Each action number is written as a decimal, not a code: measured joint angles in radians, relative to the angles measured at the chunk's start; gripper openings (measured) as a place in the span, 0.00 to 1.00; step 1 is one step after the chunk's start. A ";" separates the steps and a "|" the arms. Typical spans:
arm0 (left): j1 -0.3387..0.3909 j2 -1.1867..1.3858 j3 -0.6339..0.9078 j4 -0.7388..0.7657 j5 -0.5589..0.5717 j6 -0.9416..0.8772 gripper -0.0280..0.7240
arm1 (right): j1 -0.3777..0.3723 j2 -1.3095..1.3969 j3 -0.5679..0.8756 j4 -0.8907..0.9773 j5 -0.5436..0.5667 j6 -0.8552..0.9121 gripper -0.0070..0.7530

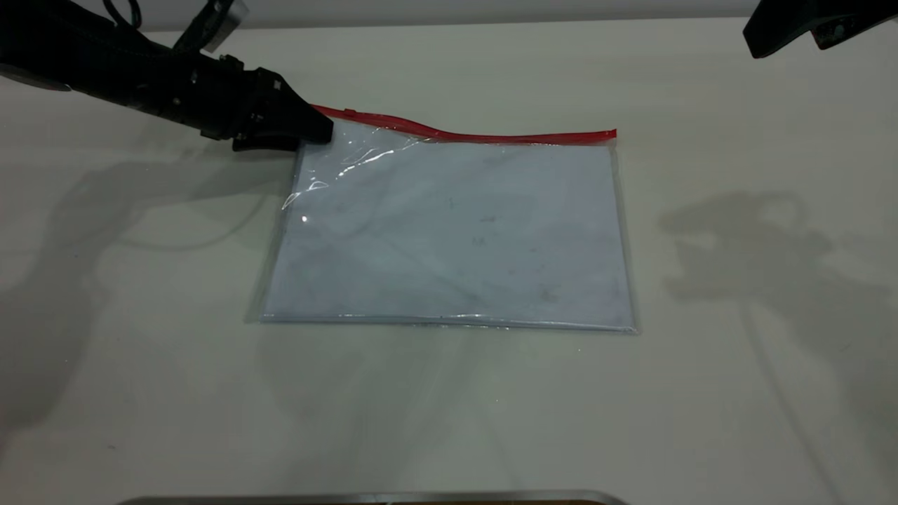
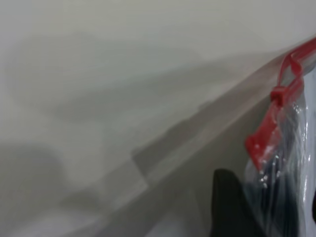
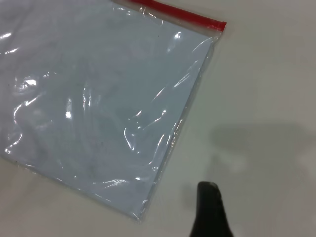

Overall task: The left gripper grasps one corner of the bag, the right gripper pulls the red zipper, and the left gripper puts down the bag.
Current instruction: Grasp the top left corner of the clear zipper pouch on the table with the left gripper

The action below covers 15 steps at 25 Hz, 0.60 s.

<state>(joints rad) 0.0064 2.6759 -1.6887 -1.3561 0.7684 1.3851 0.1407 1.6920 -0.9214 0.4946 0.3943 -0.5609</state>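
**Left gripper on the red-capped corner; zipper pull not yet begun**

The bag (image 1: pixel 449 231), a flat clear pouch with white paper showing through, lies near the middle of the tabletop (image 1: pixel 736 386), its red zipper (image 1: pixel 477 135) running along the far long edge. The left gripper (image 1: pixel 309 130) sits at the far left corner of the bag (image 1: pixel 324 125), where the red strip ends. The plastic beside it is creased and the strip rises slightly toward the claw, but the corner is not yet pinched. In the left wrist view one dark finger (image 2: pixel 229 207) lies against the clear plastic just below the end of the red strip (image 2: pixel 274 118), with a small red slider tab (image 2: pixel 277 94) a little farther along it. The claw is still closing on the corner, though the second finger is mostly hidden behind the film.

The right gripper (image 1: pixel 807 28) hangs over the far right corner of the tabletop, well apart from the bag. Only one of its fingertips (image 3: pixel 210 207) shows in its own wrist view, but the gripper is open.

The step in hand appears to be the first one, securing the corner. Next, the right arm would need to travel across to the slider tab near the left claw, close on that small tab, and draw it along the strip toward the free red end (image 3: pixel 217 24), while the left claw keeps the corner steady.
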 joint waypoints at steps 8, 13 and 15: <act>-0.025 0.000 0.000 0.001 0.003 0.001 0.59 | 0.000 0.000 0.000 0.000 0.000 -0.001 0.77; -0.029 0.000 0.000 0.018 0.001 0.001 0.49 | 0.000 0.000 0.000 0.000 0.000 -0.001 0.77; -0.029 0.000 0.000 0.035 0.001 0.013 0.33 | 0.000 0.000 -0.001 0.000 0.000 -0.001 0.77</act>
<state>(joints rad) -0.0222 2.6759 -1.6887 -1.3209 0.7698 1.3977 0.1407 1.6920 -0.9222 0.4950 0.3943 -0.5621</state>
